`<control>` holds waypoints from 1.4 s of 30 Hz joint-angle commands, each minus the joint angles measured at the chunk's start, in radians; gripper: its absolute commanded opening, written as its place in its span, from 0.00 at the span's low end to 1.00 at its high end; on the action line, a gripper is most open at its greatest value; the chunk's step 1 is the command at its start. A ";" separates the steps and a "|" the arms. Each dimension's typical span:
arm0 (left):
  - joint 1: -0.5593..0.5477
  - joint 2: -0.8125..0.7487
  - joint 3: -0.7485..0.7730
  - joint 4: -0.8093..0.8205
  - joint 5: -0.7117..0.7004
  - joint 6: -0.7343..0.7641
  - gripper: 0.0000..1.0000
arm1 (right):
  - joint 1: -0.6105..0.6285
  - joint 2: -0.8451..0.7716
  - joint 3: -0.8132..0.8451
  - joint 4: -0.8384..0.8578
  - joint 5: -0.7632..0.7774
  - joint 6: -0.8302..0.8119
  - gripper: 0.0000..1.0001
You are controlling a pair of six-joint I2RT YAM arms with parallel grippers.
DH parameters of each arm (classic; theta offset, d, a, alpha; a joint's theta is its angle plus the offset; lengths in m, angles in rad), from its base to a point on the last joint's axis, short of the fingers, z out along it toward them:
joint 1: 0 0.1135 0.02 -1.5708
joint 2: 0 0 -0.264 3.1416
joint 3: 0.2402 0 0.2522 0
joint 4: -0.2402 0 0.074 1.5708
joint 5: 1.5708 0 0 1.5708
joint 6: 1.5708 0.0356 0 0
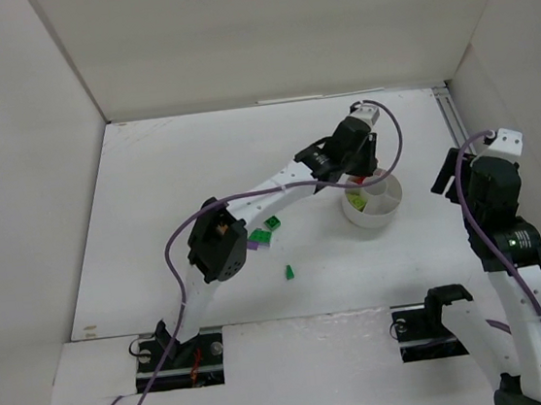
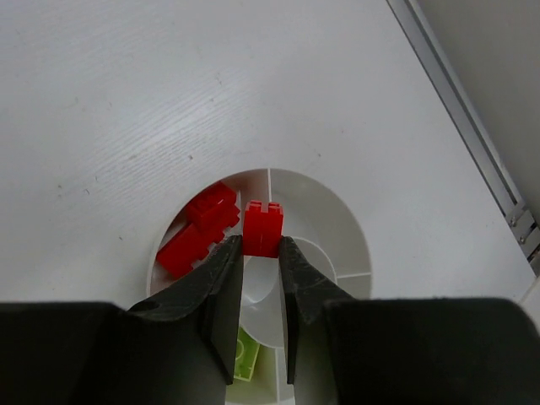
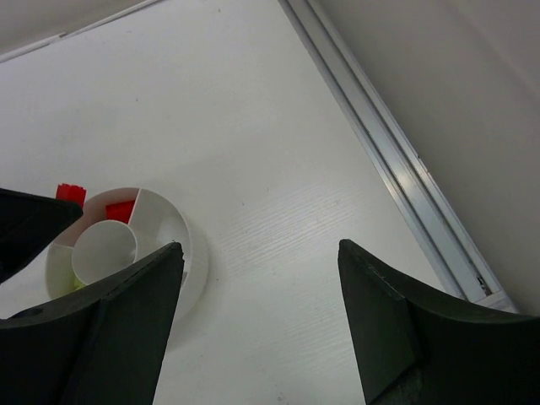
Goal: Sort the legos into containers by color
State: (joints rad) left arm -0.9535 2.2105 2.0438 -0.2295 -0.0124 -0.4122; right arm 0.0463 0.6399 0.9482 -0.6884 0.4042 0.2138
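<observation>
My left gripper (image 2: 261, 245) is shut on a red lego (image 2: 262, 228) and holds it above the round white dish (image 2: 354, 240), over the divider beside the wedge that holds red legos (image 2: 202, 229). A lime lego (image 2: 245, 357) lies in a nearer wedge. From above, the left gripper (image 1: 355, 171) hangs over the dish (image 1: 376, 216). Two green legos (image 1: 266, 229), a lilac one (image 1: 253, 247) and a dark green one (image 1: 289, 272) lie on the table left of the dish. My right gripper (image 3: 257, 250) is open and empty, to the right of the dish (image 3: 184, 236).
White walls enclose the table on the left, back and right. A metal rail (image 3: 396, 169) runs along the right wall. The left arm's purple cable (image 1: 250, 197) arcs over the dish. The right arm (image 1: 496, 206) stands at the right edge.
</observation>
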 commanded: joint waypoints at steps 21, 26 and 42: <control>0.009 -0.012 0.009 -0.053 -0.029 -0.020 0.37 | -0.005 0.015 0.008 0.012 0.010 0.006 0.83; 0.009 -0.070 -0.014 -0.065 -0.050 -0.020 0.47 | -0.005 0.006 -0.003 0.042 -0.028 -0.030 0.83; 0.174 -1.130 -1.028 -0.227 -0.431 -0.440 1.00 | 0.600 0.182 -0.048 0.296 -0.190 -0.209 0.98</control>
State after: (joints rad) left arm -0.7807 1.2125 1.1332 -0.3401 -0.3367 -0.6765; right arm 0.5175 0.7677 0.9051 -0.5064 0.1284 0.0143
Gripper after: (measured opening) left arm 0.997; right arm 0.983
